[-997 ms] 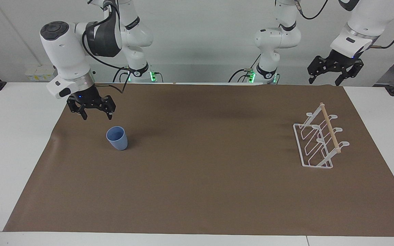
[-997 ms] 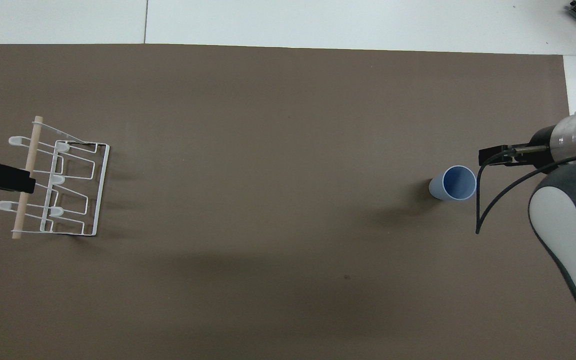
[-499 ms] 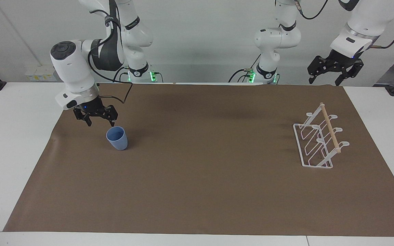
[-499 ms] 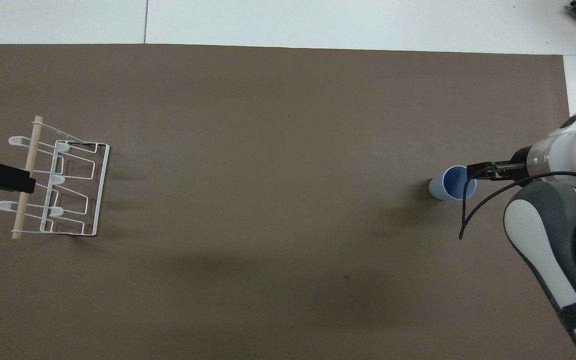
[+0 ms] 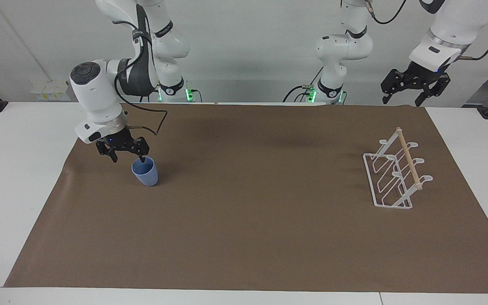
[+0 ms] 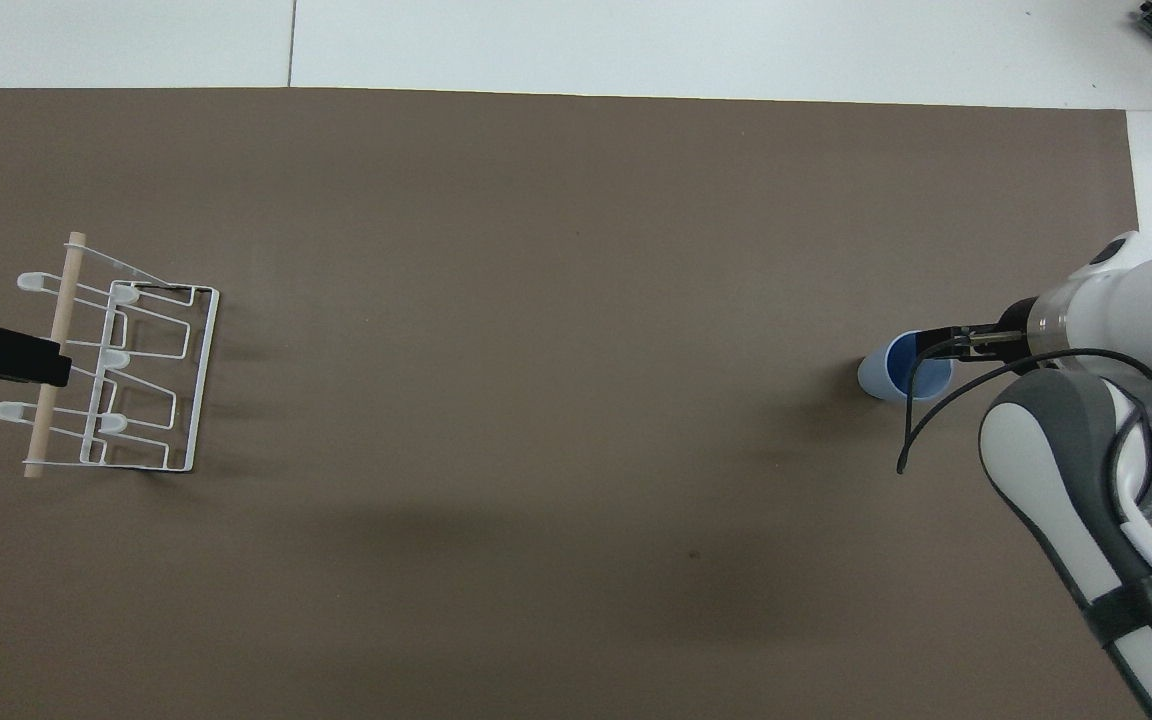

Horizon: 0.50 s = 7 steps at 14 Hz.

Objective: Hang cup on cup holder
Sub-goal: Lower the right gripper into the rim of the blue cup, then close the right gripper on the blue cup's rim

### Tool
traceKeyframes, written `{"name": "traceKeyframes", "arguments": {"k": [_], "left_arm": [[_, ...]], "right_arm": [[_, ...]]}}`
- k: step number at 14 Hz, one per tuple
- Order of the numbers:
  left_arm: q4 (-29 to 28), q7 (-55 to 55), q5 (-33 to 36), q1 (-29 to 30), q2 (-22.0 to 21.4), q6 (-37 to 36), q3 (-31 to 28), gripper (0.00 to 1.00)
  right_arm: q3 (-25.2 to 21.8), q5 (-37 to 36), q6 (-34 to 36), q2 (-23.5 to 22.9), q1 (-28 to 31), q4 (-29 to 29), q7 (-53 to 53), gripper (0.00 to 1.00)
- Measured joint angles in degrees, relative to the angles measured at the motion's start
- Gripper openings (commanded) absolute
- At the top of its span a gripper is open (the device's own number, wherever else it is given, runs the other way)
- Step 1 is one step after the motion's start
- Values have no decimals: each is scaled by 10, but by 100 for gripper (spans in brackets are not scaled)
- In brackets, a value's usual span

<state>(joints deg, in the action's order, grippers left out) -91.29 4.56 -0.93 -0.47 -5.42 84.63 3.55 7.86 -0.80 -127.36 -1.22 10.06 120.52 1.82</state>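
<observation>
two robot arms, one cup and one cup holder on a brown mat (image 5: 244, 220) that covers a white table (image 5: 11, 169).

the single light-blue cup (image 5: 145, 171) stands upright at middle left of the facing view, at the right arm's end of the mat. its mouth faces up and nothing lies inside it. the right gripper (image 5: 128, 158) is low over the cup's rim with its fingers spread: one fingertip is above the mouth, the other hangs outside the wall on the side toward the mat's edge. the wall is not pinched.

the single white wire cup holder (image 5: 392, 176) sits at middle right of the facing view, well apart from the cup. it carries one wooden dowel (image 5: 409, 159) along its top, and no cup hangs on its prongs.

the left gripper (image 5: 404, 100) waits raised at upper right, fingers spread, holding nothing.
</observation>
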Motion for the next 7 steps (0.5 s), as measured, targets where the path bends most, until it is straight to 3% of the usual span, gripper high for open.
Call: {"name": "traceKeyframes", "arguments": {"k": [7], "left_arm": [[0, 0, 0, 0, 0, 0, 0, 100]], "right_arm": [[-2, 0, -36, -24, 1, 12, 35, 100]]}}
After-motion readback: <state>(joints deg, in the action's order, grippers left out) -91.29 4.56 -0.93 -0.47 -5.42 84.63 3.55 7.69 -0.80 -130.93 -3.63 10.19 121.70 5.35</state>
